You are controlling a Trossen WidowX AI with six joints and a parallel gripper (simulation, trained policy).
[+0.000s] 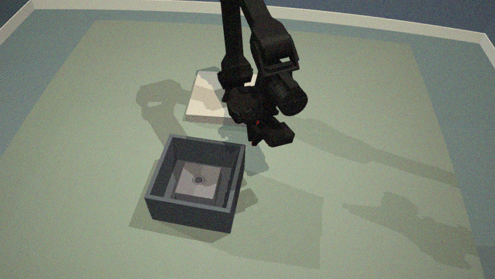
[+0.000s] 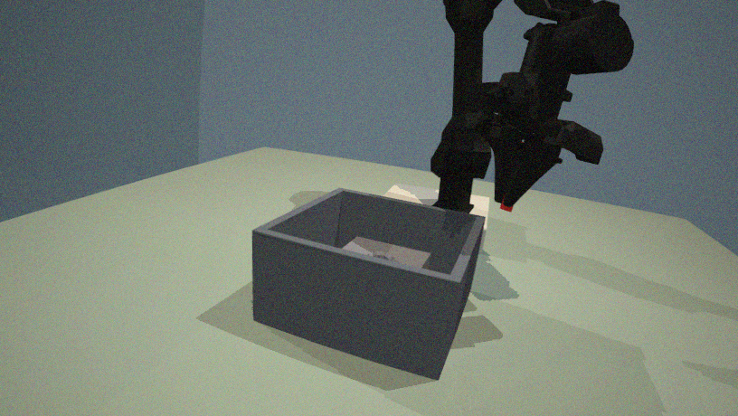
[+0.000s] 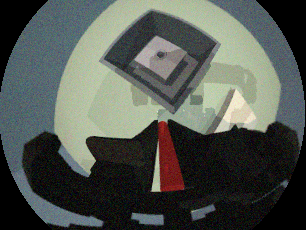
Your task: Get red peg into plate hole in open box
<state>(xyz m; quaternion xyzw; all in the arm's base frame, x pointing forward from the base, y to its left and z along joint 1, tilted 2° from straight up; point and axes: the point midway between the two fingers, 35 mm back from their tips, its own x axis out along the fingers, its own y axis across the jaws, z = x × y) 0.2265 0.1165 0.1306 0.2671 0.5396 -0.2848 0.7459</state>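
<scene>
From above, I see the gripper [image 1: 255,138] [image 2: 505,203] [image 3: 162,122] beside the box [image 1: 188,204] [image 2: 351,305] [image 3: 135,86], with a speck of peg [image 1: 257,122] [image 2: 506,208] [image 3: 170,165] showing.

From the side, the fingers point down, slightly slanted, the peg's end poking below; I'd carry it above the rim before crossing.

At the wrist, the jaws pinch the peg; centre it over the hole [image 1: 198,179] [image 3: 160,54], then lower straight.

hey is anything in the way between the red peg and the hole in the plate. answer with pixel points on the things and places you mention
Yes, the open box's wall [image 1: 238,180] [image 2: 472,248] on the peg's [image 2: 506,207] [image 3: 171,162] side; it needs lifting over that rim. Above the hole [image 1: 198,179] [image 3: 161,54], nothing visible.
</scene>
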